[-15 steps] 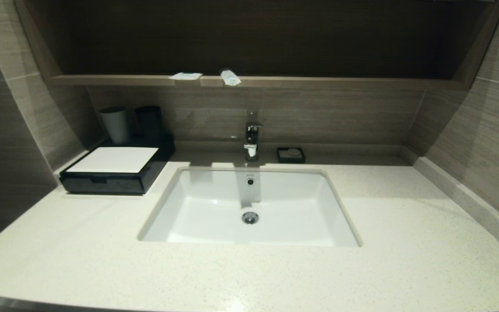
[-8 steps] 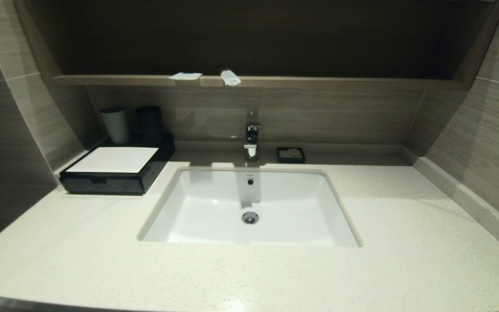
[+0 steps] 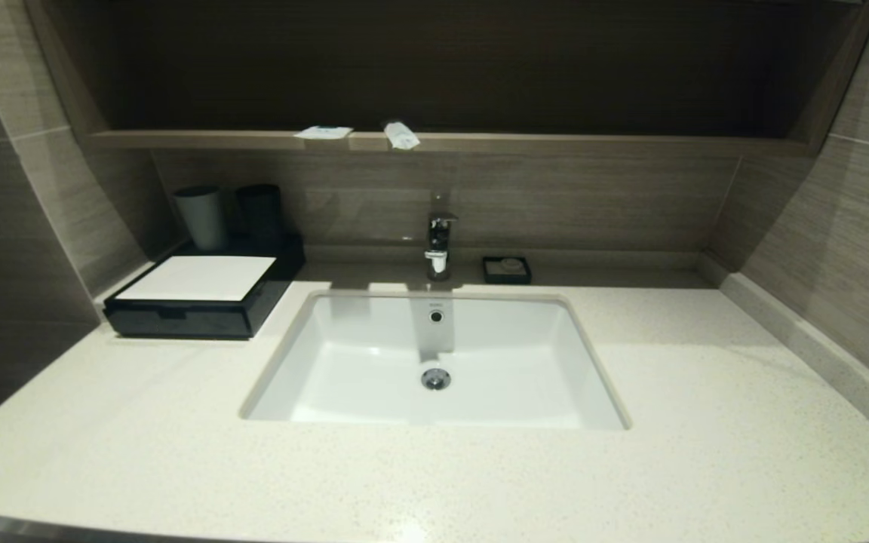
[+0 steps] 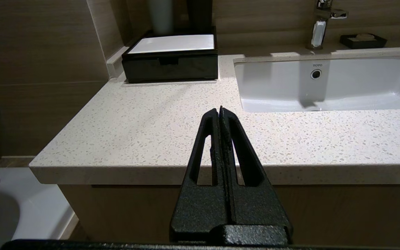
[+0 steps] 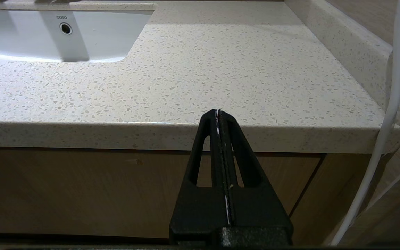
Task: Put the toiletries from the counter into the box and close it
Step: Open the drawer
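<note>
two packets (image 3: 323,133), one box (image 3: 201,294), two cups (image 3: 201,217)

We found the sachet (image 3: 323,133) and the tube-like pouch (image 3: 401,135) lying on the counter (image 3: 555,142), the sachet just left of the pouch, both apart. Below, on the desk (image 3: 434,483), the box (image 3: 201,296) sat at the far left corner, with two cups (image 3: 201,217) behind it. The sink (image 3: 434,362) lay to its right, in the middle. Behind the sink stood the faucet (image 3: 438,245), and the soap dish (image 3: 507,269) lay just right of the faucet.
</note>
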`<state>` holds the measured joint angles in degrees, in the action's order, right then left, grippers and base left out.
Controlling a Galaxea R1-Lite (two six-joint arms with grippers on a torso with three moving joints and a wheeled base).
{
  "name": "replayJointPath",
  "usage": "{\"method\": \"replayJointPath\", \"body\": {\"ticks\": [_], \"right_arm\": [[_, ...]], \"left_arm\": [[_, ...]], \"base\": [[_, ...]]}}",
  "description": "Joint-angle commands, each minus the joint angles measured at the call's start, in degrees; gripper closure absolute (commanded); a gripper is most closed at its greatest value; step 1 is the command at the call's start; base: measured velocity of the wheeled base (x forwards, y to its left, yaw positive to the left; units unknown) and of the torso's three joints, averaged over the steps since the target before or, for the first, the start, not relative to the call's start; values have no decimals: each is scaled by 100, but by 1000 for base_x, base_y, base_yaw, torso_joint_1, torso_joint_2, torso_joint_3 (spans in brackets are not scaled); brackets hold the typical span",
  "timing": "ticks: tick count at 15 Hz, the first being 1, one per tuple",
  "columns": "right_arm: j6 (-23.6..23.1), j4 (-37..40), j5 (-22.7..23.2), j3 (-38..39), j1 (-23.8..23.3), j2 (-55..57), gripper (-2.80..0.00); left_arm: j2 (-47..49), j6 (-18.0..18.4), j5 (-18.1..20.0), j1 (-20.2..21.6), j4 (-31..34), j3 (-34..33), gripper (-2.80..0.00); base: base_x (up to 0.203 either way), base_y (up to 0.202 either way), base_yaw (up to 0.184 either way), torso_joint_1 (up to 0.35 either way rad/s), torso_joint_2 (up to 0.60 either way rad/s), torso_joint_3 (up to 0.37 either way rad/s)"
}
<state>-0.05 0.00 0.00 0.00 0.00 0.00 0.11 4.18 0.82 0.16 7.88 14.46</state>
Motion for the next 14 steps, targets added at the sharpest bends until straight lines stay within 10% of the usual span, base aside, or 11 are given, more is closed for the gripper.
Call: {"method": "replayJointPath", "body": {"ticks": [1, 14], "right_arm": [[-4, 2, 0, 0, 0, 0, 0], [-4, 1, 0, 0, 0, 0, 0]], "left_arm": [[1, 1, 0, 2, 245, 319, 0], [56, 88, -51, 2, 1364, 1600, 0]], "base": [[0, 0, 0, 0, 0, 0], [0, 0, 0, 0, 0, 0]]}}
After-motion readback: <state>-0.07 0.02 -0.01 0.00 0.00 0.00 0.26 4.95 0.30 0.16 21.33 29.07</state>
